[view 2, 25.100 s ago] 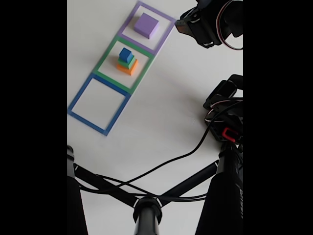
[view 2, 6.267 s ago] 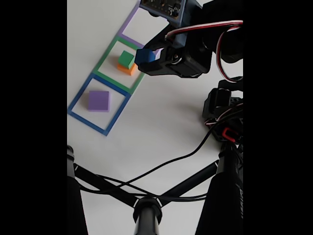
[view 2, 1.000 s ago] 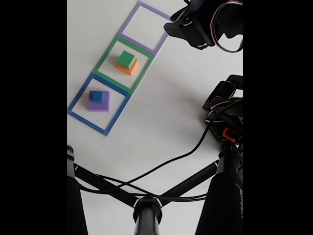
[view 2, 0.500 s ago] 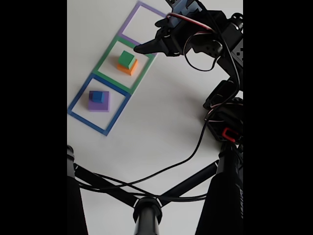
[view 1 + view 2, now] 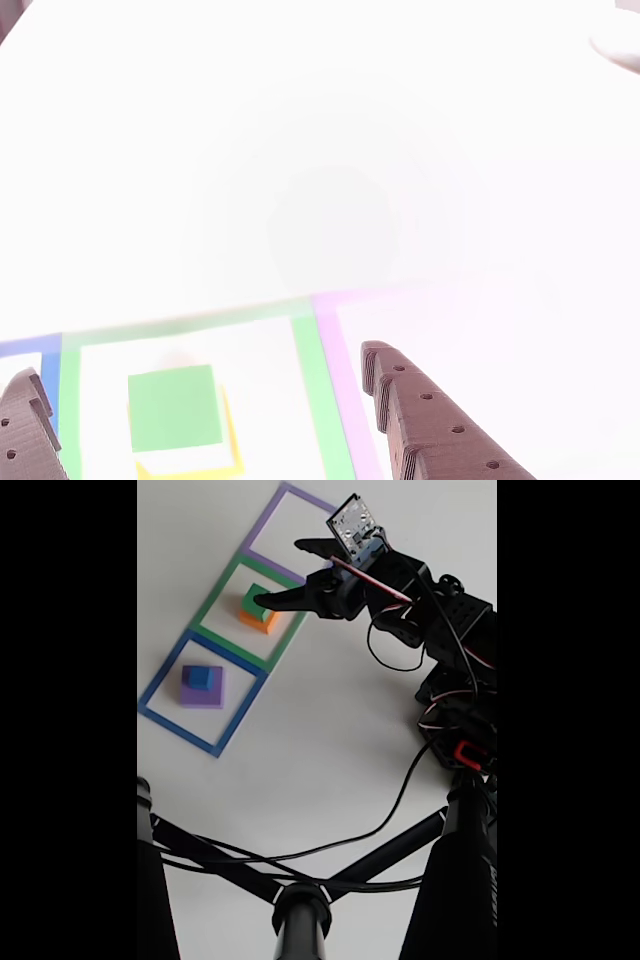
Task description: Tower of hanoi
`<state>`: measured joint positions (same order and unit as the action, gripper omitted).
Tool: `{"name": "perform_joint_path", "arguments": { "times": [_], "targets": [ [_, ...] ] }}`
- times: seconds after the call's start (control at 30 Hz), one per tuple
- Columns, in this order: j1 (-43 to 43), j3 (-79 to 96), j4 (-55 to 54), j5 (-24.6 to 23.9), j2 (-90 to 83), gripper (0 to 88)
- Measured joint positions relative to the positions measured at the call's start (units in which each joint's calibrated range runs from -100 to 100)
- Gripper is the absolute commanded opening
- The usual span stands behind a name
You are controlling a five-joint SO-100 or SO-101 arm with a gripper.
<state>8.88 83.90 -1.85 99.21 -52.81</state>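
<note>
My tool (image 5: 282,575) hangs spread wide over the green block (image 5: 257,602) stacked on the orange one (image 5: 262,621), upper middle of frame; blue cube (image 5: 200,677) sits on purple block (image 5: 203,693) lower left.

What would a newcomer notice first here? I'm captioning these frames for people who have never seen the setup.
In the fixed view, the open gripper reaches over the green block stacked on an orange one in the middle, green-taped square. Below it, in the blue-taped square, a small blue cube sits on the purple block. A black stand fills the foreground.
</note>
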Motion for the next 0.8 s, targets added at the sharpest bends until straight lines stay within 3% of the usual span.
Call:
{"name": "perform_joint_path", "arguments": {
  "times": [0.5, 0.8],
  "targets": [
    [-1.31, 4.7, -34.03, 0.0, 27.02, 38.3],
    [-3.52, 2.79, -47.75, 0.0, 41.28, 38.0]
  ]
}}
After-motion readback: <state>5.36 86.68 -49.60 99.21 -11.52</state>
